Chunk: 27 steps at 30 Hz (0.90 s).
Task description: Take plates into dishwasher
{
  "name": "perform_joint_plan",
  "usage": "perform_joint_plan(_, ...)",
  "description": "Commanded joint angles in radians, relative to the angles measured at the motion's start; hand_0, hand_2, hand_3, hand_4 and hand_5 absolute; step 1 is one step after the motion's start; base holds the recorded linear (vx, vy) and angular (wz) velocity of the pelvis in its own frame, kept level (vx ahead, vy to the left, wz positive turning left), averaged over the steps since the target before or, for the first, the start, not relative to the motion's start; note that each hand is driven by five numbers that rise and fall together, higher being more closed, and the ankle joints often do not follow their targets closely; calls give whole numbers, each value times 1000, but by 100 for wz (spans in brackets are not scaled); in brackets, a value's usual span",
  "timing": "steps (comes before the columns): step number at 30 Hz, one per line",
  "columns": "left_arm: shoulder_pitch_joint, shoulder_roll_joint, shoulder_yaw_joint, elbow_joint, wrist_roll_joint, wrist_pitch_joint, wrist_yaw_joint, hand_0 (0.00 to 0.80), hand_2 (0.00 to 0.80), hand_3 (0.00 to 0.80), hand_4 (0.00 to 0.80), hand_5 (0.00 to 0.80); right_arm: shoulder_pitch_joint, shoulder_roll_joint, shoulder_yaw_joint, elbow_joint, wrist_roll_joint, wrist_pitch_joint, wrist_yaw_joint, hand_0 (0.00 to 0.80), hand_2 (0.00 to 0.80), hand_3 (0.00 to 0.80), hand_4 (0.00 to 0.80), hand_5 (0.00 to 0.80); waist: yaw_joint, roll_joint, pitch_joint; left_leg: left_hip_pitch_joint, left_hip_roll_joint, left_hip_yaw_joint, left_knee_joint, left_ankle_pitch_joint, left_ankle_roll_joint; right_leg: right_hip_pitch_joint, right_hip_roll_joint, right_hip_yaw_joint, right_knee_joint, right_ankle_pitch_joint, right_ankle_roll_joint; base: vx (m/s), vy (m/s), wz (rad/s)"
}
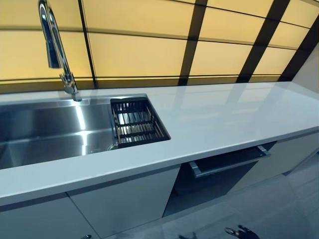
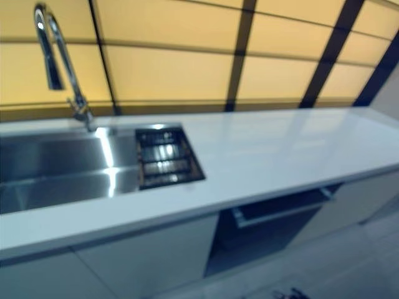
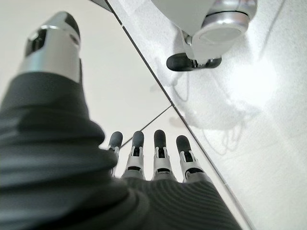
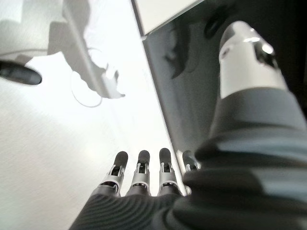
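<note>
No plate shows in any view. The dishwasher (image 1: 214, 181) is a dark front under the white counter (image 1: 224, 119), with a silver bar handle (image 1: 229, 160); its door looks shut. My left hand (image 3: 161, 153) hangs low beside the white cabinet fronts, fingers straight, holding nothing. My right hand (image 4: 143, 172) hangs low by a dark panel (image 4: 192, 96), fingers straight and empty. Both hands are well below the counter.
A steel sink (image 1: 50, 134) is set in the counter at the left, with a tall chrome tap (image 1: 55, 45) behind it and a dark wire basket (image 1: 135, 121) at its right end. White cabinet doors (image 1: 124, 201) flank the dishwasher. Grey floor lies below.
</note>
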<state>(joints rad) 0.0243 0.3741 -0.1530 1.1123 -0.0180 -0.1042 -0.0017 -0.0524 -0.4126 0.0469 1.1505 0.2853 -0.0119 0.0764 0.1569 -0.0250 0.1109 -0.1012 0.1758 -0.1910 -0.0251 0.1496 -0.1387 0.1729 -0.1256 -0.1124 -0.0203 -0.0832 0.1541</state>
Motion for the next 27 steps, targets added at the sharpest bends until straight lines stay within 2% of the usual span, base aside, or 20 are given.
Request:
perform_joint_plan(1, -74, 29, 40, -7, -52, -16, 12, 0, 0, 0, 0, 0, -43, -36, -37, -40, -11, -46, -20, 0, 0, 0, 0, 0, 24, -15, 46, -79, -80, 13, 26, 23, 46, -7, 17, 41, 123, -19, -58, -271, -197, 2)
perform_joint_plan(4, -70, 26, 46, -3, -72, -28, 16, 0, 0, 0, 0, 0, -49, -39, -26, -31, -13, -43, -20, 0, 0, 0, 0, 0, 18, 7, 56, -79, -53, 18, 5, 51, 25, -7, 47, 35, 125, -29, -82, -206, -177, -4)
perform_joint_plan(5, -66, 22, 49, -7, -80, -26, 16, 0, 0, 0, 0, 0, -51, -38, -20, -29, -30, -35, -22, 0, 0, 0, 0, 0, 10, 22, 62, -78, -34, 50, -15, 75, 12, 0, 67, 25, 124, -34, -95, -204, -172, -10)
perform_joint_plan(7, -63, 19, 48, -9, -86, -23, 18, 0, 0, 0, 0, 0, -48, -36, -18, -21, -35, -38, -24, 0, 0, 0, 0, 0, 1, 31, 67, -77, -19, 79, -19, 86, 4, 4, 76, 18, 125, -36, -101, -198, -139, 4)
perform_joint_plan(9, -66, 8, 43, 2, -87, -14, 14, 0, 0, 0, 0, 0, -41, -32, -23, 3, -37, -42, -31, 0, 0, 0, 0, 0, -22, 37, 69, -81, -16, 137, 22, 72, 4, 11, 80, 9, 112, -26, -109, -258, -111, 29)
perform_joint_plan(12, -68, -5, 41, 12, -96, -9, 20, 0, 0, 0, 0, 0, -40, -30, -26, 19, -37, -34, -41, 0, 0, 0, 0, 0, -36, 27, 64, -76, -45, 150, 99, 16, 21, 6, 66, 3, 91, -6, -113, -208, -43, 52)
perform_joint_plan(13, -68, -10, 41, 13, -100, -8, 22, 0, 0, 0, 0, 0, -40, -30, -26, 20, -40, -28, -46, 0, 0, 0, 0, 0, -42, 18, 62, -73, -64, 154, 141, -17, 31, 0, 58, -1, 83, 5, -114, -330, -41, 12)
perform_joint_plan(14, -66, -17, 45, 11, -102, 1, 27, 0, 0, 0, 0, 0, -40, -30, -28, 30, -44, -28, -45, 0, 0, 0, 0, 0, -51, 4, 58, -64, -100, 165, 218, -74, 50, -15, 44, -14, 69, 28, -116, -261, -31, 4)
perform_joint_plan(17, -55, -25, 54, 6, -103, 8, 35, 0, 0, 0, 0, 0, -38, -25, -33, 38, -46, -37, -42, 0, 0, 0, 0, 0, -64, -14, 50, -32, -143, 180, 281, -138, 78, -39, 34, -29, 53, 59, -115, -214, -26, 6)
perform_joint_plan(19, -49, -28, 63, 11, -98, 9, 33, 0, 0, 0, 0, 0, -35, -19, -39, 37, -45, -41, -41, 0, 0, 0, 0, 0, -78, -23, 41, 5, -165, 197, 309, -162, 85, -53, 38, -41, 32, 83, -114, -204, 0, 22)
perform_joint_plan(25, -48, -38, 65, 10, -93, -8, 17, 0, 0, 0, 0, 0, 0, -17, -73, 29, -61, -51, -60, 0, 0, 0, 0, 0, -130, -37, 13, 75, -182, 274, 359, -208, 74, -81, 39, -86, -14, 128, -107, -178, 69, 41)
perform_joint_plan(27, -46, -41, 65, 8, -102, -27, 2, 0, 0, 0, 0, 0, 10, -20, -83, 26, -56, -53, -62, 0, 0, 0, 0, 0, -141, -36, 6, 91, -183, 286, 338, -221, 77, -89, 40, -91, -11, 132, -103, -155, 156, 84)
